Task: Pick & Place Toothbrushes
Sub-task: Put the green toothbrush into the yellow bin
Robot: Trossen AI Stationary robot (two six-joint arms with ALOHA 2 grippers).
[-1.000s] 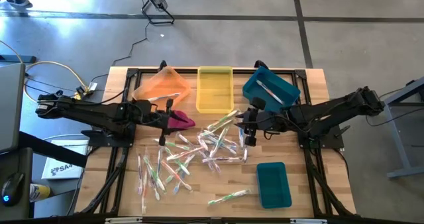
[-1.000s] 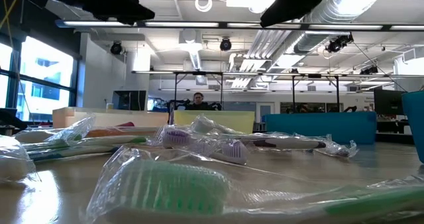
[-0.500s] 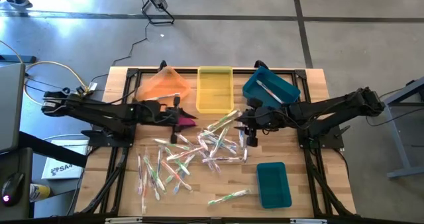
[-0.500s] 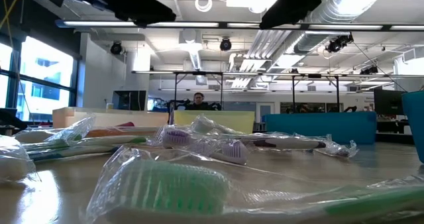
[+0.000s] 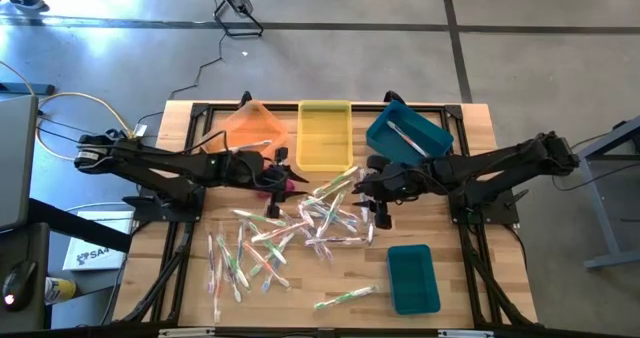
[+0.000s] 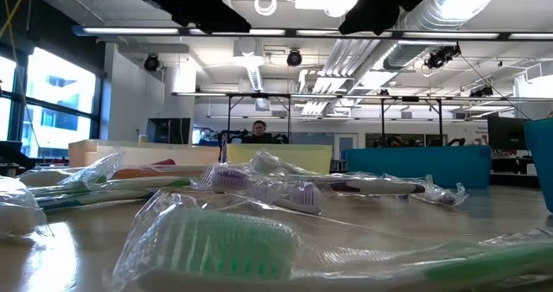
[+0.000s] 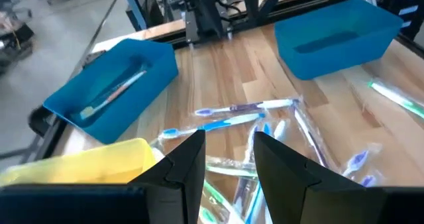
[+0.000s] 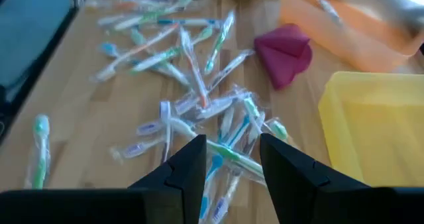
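The wooden table (image 5: 455, 278) is seen from above, with 4 bins on it: the orange bin (image 5: 245, 128) at 11 o'clock, the yellow bin (image 5: 324, 134) at 12, the tilted blue bin (image 5: 407, 136) at 1, and the teal bin (image 5: 412, 277) at 5. 1 brush is already seen lying in the blue bin.

The toothbrushes (image 5: 300, 223) (each in a clear wrapper) are spread in a loose, overlapping pile from the centre down toward 7 o'clock, with a single green one near the teal bin. A magenta cloth (image 5: 272, 181) lies beside the orange bin.

The left gripper (image 5: 285, 178) is held above the cloth, fingers apart, nothing between them. The right gripper (image 5: 378, 210) is poised over the pile's 3 o'clock edge, likewise parted and empty.

Risk is judged highest in the tangle: overlapping wrappers could let 2 brushes be lifted together, or a slippery sleeve could be pinched and dropped. The cloth could also be snagged by the left fingers.
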